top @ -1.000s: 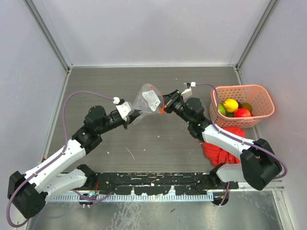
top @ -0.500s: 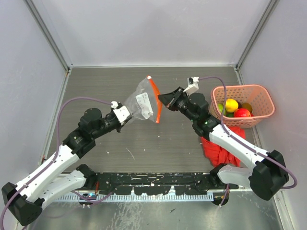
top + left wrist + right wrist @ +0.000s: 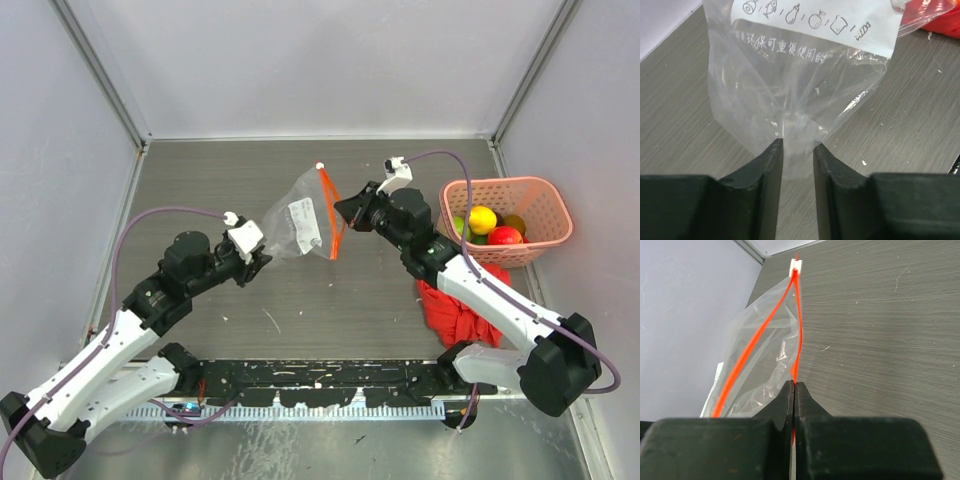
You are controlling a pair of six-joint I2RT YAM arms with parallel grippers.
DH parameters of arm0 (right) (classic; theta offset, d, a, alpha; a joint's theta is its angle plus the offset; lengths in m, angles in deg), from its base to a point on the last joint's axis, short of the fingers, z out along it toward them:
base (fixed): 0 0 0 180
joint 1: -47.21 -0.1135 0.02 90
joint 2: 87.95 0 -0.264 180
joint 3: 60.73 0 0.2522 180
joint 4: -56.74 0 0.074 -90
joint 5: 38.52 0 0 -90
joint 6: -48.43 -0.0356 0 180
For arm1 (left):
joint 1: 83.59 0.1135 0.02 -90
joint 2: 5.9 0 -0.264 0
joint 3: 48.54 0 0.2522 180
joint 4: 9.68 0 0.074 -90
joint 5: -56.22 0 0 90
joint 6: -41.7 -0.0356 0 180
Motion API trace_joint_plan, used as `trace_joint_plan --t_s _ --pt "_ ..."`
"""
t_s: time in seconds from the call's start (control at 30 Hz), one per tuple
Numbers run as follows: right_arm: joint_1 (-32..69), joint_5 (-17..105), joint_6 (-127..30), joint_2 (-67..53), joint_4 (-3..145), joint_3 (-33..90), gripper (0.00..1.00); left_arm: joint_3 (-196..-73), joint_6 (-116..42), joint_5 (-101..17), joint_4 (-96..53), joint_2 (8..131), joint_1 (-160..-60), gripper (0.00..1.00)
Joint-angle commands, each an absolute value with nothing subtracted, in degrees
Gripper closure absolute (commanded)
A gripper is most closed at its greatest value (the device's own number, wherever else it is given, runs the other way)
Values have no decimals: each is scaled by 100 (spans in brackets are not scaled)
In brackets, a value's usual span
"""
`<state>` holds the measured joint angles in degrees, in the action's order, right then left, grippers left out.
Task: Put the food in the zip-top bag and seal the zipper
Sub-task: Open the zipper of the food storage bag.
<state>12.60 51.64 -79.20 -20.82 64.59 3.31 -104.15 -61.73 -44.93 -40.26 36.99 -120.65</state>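
Bag (image 3: pixel 295 222) long axis left–right, zipper (image 3: pixel 325 190) end facing right. Right gripper (image 3: pixel 794 385) clenched on zipper. Left gripper (image 3: pixel 798 147) released, bag bottom between parted jaws.

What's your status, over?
Left gripper open, astride bag bottom. Right gripper shut on zipper, mouth open. Food in basket. No obstruction seen.

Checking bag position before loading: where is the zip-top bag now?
In the top view the zip-top bag is mid-table, left of the basket: the right gripper pinches its zipper edge, and its bottom corner lies between the left gripper's parted fingers.
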Motion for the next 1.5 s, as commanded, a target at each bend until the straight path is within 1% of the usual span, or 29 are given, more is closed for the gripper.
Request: trace_joint_plan --t_s 0.0,0.07,0.23,0.47,0.6,0.8,1.07,1.23,1.47 --pt "1264 5236 -7402 -2045 6318 716 100 -10615 -5422 -4406 -3927 3498 -12077 63" --pt "1214 5328 -7232 -2030 6391 786 100 -10730 -5182 -4395 -3934 3490 -12077 57" --pt "981 5695 -6767 -2024 6599 1008 99 -11033 -4298 -4458 -3878 3645 -12077 47" --pt "547 6335 -6209 -2041 6887 1208 99 -11624 -2503 -3764 -3907 4214 -12070 31" --pt "331 6798 -6042 -2004 6922 1225 100 -11829 -1543 -3472 -3921 4590 -12072 25" --pt "-96 7362 -5782 -1828 7017 1326 100 -11878 -559 -3412 -3729 4954 -12076 25" --pt "-589 7805 -5614 -1558 6938 1456 100 -12262 -383 -3347 -3808 5540 -12077 25" --pt "-872 8067 -5594 -1397 6782 1494 99 -12446 -419 -3353 -4064 5947 -12076 28" --pt "-1203 8429 -5508 -1103 6661 1583 100 -12502 -545 -3019 -4632 6224 -12075 35"
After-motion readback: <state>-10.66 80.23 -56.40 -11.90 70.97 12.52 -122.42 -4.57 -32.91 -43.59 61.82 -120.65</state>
